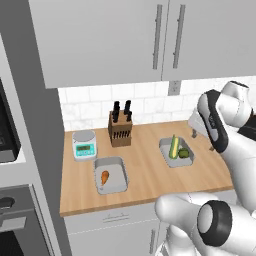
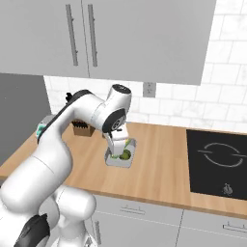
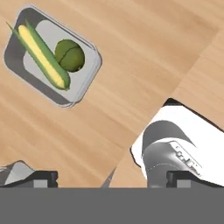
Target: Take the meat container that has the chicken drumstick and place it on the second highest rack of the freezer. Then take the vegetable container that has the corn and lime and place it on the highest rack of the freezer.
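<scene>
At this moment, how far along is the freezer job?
Nothing looks done. The meat container with the chicken drumstick sits on the counter, and so does the vegetable container with the corn and lime. The claw holds nothing, above the counter. Both placements remain.

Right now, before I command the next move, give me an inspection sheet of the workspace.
Surface: wooden counter, bare between items.
Job's things: chicken drumstick in its grey tray; corn and lime side by side in their tray. Both trays on the counter.
Clutter: knife block, scale.
Grippers: gripper above the counter, empty, fingers apart.
Cables: nothing seen.
Surroundings: wall cabinets, outlet, cooktop.
</scene>
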{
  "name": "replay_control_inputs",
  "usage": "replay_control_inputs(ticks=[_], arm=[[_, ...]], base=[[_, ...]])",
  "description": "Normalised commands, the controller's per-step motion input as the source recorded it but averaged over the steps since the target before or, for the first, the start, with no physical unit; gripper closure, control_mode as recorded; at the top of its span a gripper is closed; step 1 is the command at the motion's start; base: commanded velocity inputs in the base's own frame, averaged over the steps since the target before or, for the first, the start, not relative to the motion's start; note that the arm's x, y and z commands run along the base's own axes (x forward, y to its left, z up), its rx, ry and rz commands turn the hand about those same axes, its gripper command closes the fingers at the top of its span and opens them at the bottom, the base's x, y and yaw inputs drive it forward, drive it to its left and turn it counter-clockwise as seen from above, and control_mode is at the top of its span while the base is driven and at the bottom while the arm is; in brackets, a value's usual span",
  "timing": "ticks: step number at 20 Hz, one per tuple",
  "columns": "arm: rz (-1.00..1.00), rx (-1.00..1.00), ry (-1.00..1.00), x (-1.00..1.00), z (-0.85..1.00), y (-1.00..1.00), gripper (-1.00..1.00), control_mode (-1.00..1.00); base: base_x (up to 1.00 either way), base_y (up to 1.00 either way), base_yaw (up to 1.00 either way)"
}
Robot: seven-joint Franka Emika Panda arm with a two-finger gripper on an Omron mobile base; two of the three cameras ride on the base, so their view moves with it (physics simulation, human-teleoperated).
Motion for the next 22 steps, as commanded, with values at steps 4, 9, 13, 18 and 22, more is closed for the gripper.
replay_control_inputs(ticks=[4,9,13,18,22], arm=[[-0.07,0.05,0.13,0.08,-0.61,0.00,-1.00,-1.00],[-0.17,0.04,0.04,0.00,-0.43,0.00,-1.00,-1.00],[-0.21,0.03,0.03,0.00,-0.45,0.01,-1.00,-1.00],[-0.20,0.01,0.02,0.00,-0.35,0.04,-1.00,-1.00],[-0.03,0.00,0.02,0.17,-0.06,0.00,-1.00,-1.00]], base=[[0.00,0.00,0.00],[0.00,0.00,0.00],[0.00,0.00,0.00],[0.00,0.00,0.00],[0.00,0.00,0.00]])
